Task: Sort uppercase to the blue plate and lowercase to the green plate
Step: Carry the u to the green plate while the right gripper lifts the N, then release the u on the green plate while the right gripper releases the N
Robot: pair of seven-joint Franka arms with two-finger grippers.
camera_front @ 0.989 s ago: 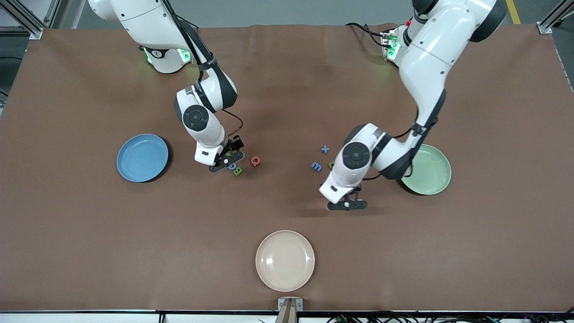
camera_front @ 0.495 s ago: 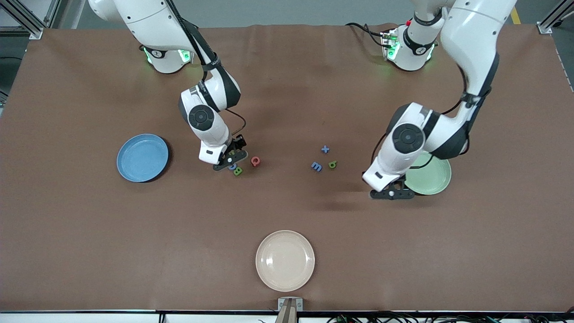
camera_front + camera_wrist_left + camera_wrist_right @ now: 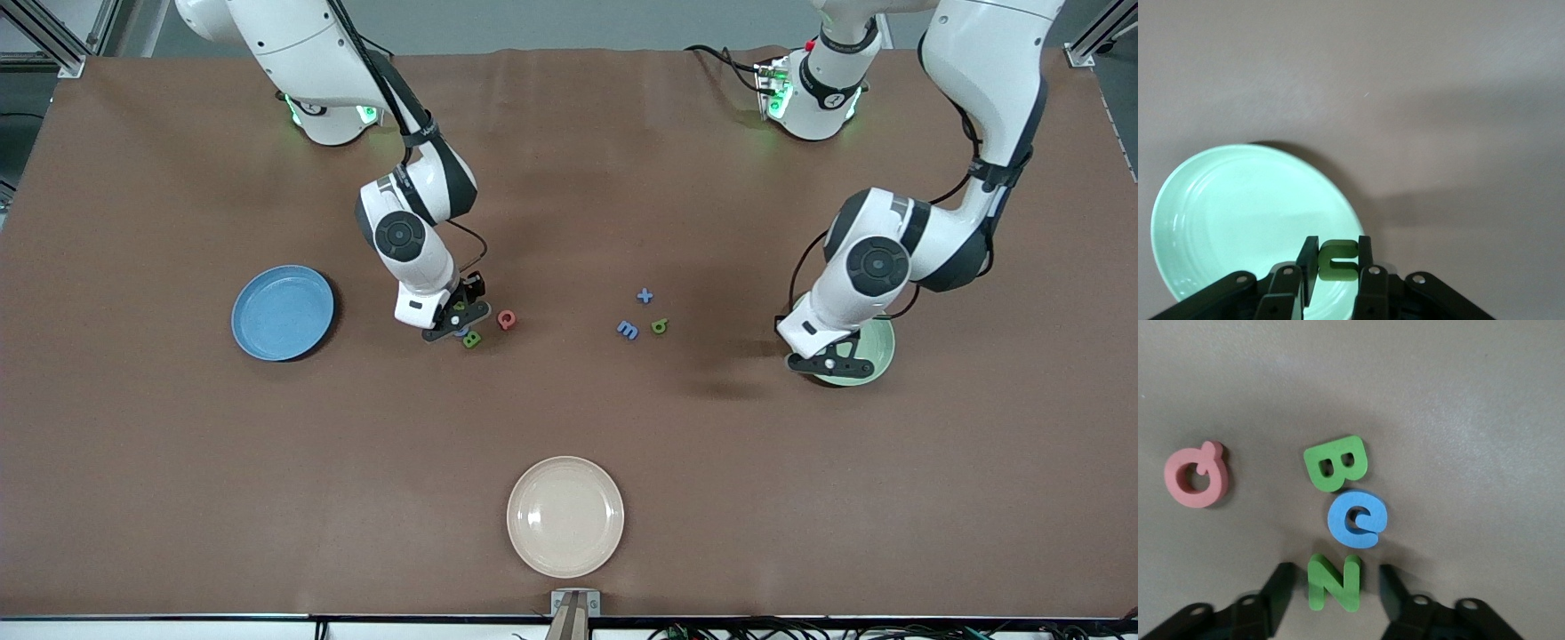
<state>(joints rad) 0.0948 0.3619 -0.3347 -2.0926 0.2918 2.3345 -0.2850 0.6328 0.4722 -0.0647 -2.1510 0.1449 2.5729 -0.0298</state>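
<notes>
My left jaws (image 3: 1338, 261) are pinching the green u/n (image 3: 1338, 259) and, having swung away from the lowercase cluster, are now hanging over the green plate (image 3: 1218, 213), so a drop is looking close. My right jaws (image 3: 1331, 587) are spread and closing in around the green N (image 3: 1335, 582), which is lying on the worktop (image 3: 569, 178) beside the blue G (image 3: 1356, 518). From the front, the wrist is hiding that N. The blue plate (image 3: 283, 312) is waiting bare.
</notes>
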